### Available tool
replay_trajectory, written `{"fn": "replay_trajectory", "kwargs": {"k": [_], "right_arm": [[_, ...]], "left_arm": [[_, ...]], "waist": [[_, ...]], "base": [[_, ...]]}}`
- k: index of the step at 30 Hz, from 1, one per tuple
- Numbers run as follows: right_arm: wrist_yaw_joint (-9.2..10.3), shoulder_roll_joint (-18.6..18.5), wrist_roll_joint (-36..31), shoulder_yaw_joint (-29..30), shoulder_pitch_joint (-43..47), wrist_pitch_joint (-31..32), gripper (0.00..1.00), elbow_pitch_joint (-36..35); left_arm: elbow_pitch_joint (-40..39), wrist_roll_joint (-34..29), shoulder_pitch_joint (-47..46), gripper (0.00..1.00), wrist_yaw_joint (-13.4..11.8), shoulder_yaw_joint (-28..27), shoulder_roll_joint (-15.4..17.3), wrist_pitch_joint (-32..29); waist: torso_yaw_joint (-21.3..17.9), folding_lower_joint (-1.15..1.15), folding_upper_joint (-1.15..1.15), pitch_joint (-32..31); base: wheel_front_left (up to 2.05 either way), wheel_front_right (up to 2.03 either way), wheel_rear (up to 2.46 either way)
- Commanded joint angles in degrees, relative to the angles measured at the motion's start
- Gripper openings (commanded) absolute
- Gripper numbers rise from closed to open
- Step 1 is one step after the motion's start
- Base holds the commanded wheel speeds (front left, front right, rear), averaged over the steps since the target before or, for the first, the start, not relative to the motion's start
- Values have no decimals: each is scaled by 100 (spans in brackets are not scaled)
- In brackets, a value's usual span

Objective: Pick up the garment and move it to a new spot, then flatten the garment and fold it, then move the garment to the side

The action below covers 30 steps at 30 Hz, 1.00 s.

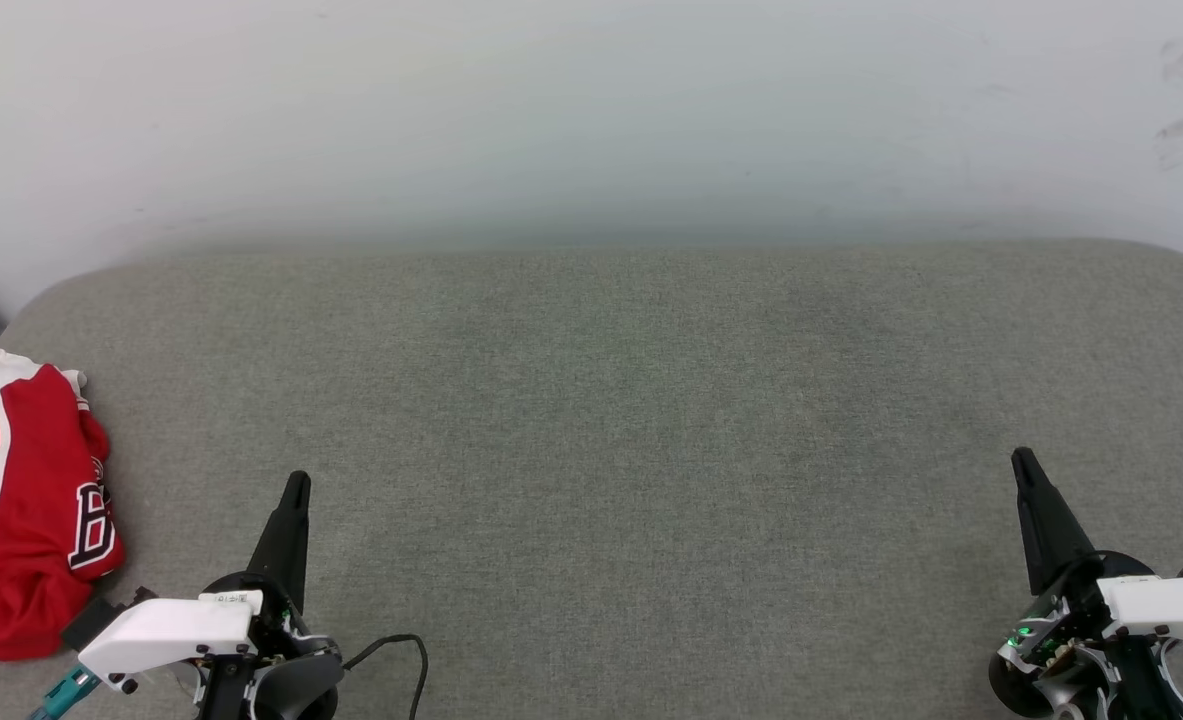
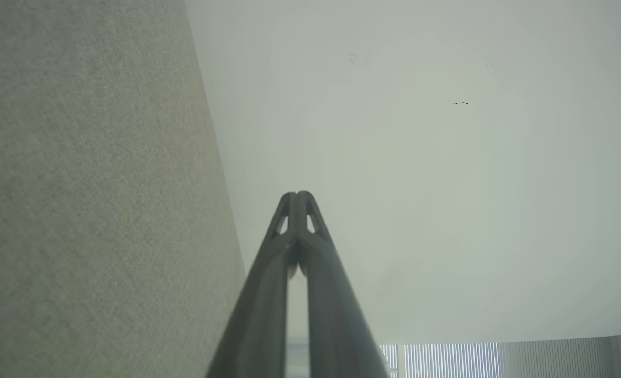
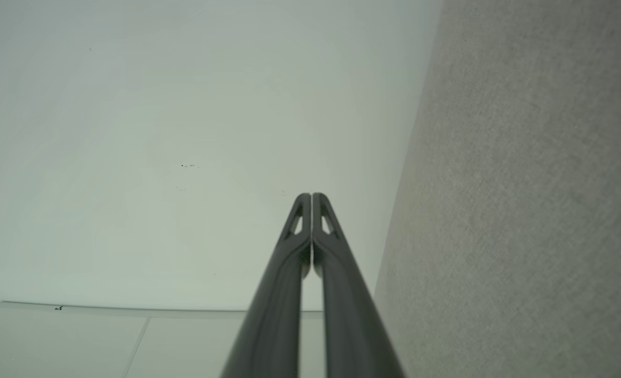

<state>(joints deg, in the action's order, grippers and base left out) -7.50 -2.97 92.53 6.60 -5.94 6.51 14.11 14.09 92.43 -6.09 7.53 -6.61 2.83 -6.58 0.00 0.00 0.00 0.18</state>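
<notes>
One crumpled garment (image 1: 31, 500), one grey table top, two pairs of jaws, both together.

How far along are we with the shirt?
Done: nothing visible; the garment lies bunched, not folded, at the left edge of the surface. In hand: nothing; the left gripper and right gripper are shut, empty, clear of it. Left: pick up, move, flatten, fold, set aside.

Grey fabric surface (image 1: 591, 420), a table top, below white wall (image 1: 591, 110).
</notes>
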Motion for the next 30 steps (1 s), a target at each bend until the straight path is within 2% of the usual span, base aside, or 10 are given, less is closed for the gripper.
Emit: {"fn": "replay_trajectory", "kwargs": {"k": [1, 30], "right_arm": [[2, 24, -24, -6, -62, -1, 0, 5], [2, 24, -24, -7, -63, -2, 0, 5]], "left_arm": [[-5, -4, -30, 0, 17, -9, -10, -9], [-5, -4, -30, 0, 17, -9, -10, -8]], "waist": [[0, 0, 0, 0], [0, 0, 0, 0]], "base": [[0, 0, 0], [0, 0, 0]]}}
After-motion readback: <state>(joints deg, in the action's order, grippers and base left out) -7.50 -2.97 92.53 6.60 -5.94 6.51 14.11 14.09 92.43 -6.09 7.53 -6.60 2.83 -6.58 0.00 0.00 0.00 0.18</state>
